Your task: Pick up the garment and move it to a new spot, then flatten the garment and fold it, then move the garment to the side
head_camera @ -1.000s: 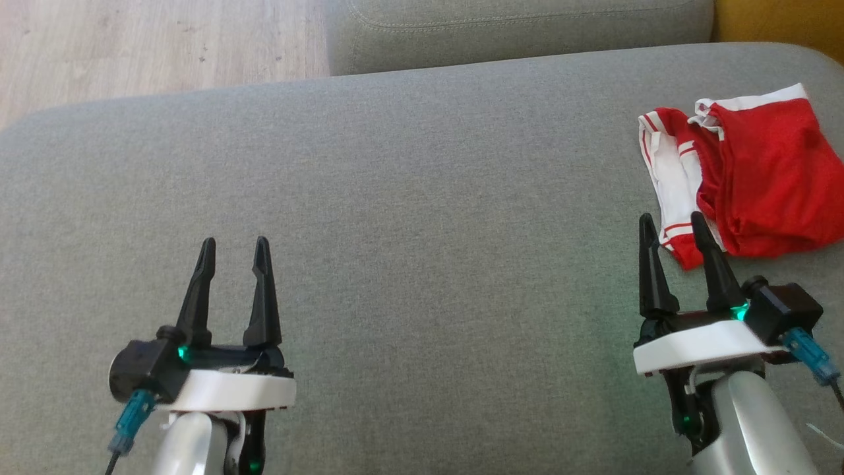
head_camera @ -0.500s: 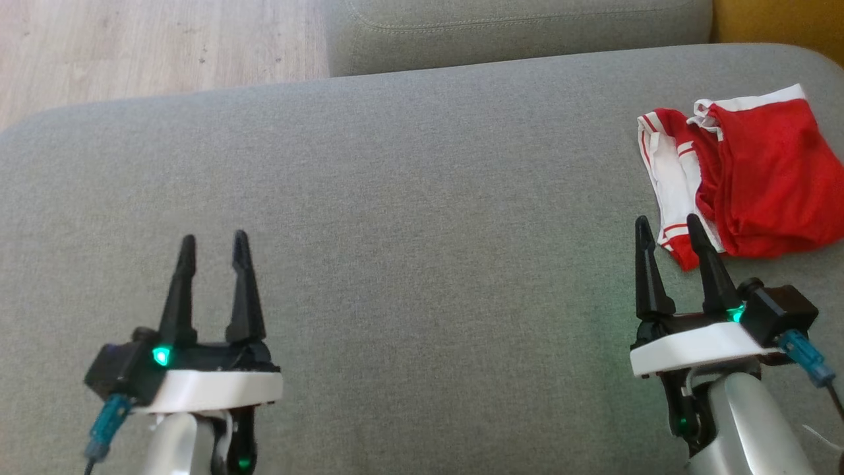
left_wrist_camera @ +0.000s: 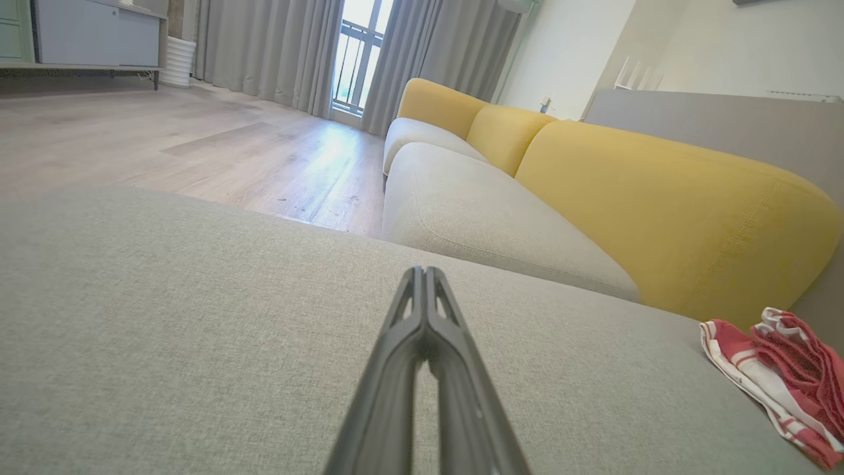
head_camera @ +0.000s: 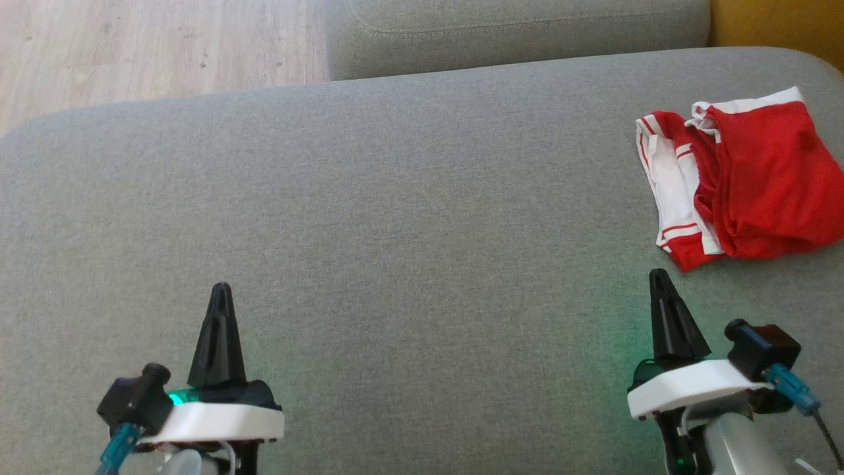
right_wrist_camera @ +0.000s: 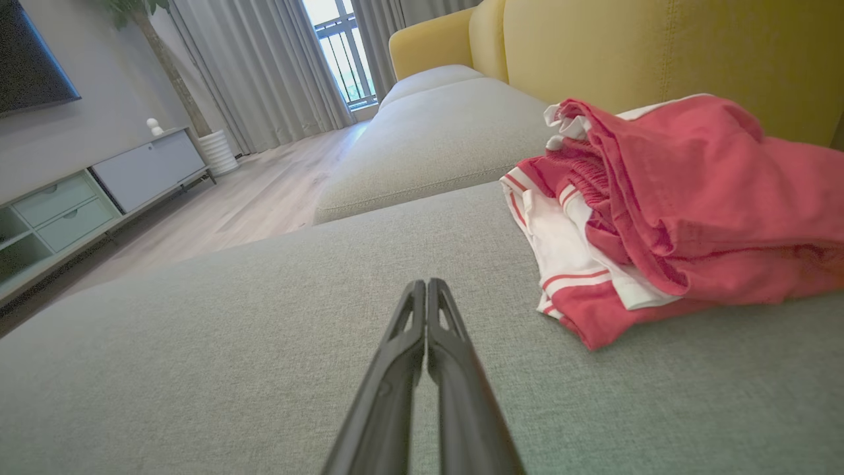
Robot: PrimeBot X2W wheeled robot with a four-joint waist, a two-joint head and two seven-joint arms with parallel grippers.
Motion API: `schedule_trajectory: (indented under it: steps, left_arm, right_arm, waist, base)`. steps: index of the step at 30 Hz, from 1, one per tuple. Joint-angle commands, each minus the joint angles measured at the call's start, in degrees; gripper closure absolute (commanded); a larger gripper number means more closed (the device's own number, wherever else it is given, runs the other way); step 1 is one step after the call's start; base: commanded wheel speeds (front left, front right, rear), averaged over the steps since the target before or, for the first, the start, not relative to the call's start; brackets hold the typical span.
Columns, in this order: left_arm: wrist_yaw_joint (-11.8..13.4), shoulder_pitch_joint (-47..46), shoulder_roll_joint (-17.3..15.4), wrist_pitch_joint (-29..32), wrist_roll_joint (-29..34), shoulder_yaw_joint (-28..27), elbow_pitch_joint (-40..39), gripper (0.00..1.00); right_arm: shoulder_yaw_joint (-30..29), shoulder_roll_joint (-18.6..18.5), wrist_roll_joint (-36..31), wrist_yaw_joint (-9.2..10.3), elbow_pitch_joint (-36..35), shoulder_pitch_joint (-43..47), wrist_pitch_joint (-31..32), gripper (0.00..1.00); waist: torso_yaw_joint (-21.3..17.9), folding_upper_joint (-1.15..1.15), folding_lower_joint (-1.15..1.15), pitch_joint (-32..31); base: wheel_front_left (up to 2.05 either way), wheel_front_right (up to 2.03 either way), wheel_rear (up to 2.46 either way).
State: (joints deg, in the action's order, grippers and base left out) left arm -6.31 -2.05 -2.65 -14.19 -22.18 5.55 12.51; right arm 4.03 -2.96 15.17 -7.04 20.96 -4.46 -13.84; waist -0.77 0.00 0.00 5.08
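While both grippers, left (head_camera: 219, 290) and right (head_camera: 657, 276), rest closed and empty, the red garment (head_camera: 758, 178) lies just beyond the right one

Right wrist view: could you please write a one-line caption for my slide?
Shut right gripper above the grey sofa cushion, with the folded red-and-white garment lying untouched nearby.

Soft daylight comes from the window (left_wrist_camera: 356, 59) far ahead of the left claw (left_wrist_camera: 422, 270), glaring on the floor (left_wrist_camera: 310, 158). A green glow tints the sofa (head_camera: 597, 346) beside the right claw (head_camera: 660, 277); wrist-view edges bend.
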Motion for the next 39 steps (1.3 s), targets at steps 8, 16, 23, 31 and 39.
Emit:
schedule_trajectory:
  steps: [8, 16, 23, 31, 39]
  left_arm:
    - [-0.1, -2.4, -0.2, 1.4, -5.8, -0.9, -1.6, 1.0]
    - [-0.2, -2.5, -0.3, 2.5, -9.9, -1.5, -1.4, 1.0]
    - [-0.3, -2.6, -0.3, 3.6, -14.0, -2.1, -1.2, 1.0]
    - [-0.3, -2.7, -0.4, 4.9, -18.6, -2.8, -1.0, 1.0]
    - [-0.4, -2.8, -0.5, 6.4, -23.8, -3.6, -0.8, 1.0]
  right_arm:
    - [-0.4, -0.4, 6.8, -0.04, -2.4, -2.4, 1.3, 1.0]
    - [-0.7, -0.6, 11.4, -0.07, -2.6, -2.4, 2.2, 1.0]
    - [-1.1, -0.8, 16.0, -0.1, -2.9, -2.3, 3.2, 1.0]
    - [-1.6, -0.9, 21.2, -0.12, -3.3, -2.3, 4.3, 1.0]
    - [-2.1, -1.1, 27.0, -0.16, -3.7, -2.2, 5.6, 1.0]
  waist:
    - [0.1, 0.0, 0.0, -0.4]
    - [0.1, 0.0, 0.0, -0.6]
    - [0.1, 0.0, 0.0, -0.9]
    - [0.2, 0.0, 0.0, -1.2]
    - [0.3, 0.0, 0.0, -1.6]
  base:
    - [0.0, 0.0, 0.0]
    - [0.0, 0.0, 0.0]
    - [0.0, 0.0, 0.0]
    - [0.0, 0.0, 0.0]
    - [0.0, 0.0, 0.0]
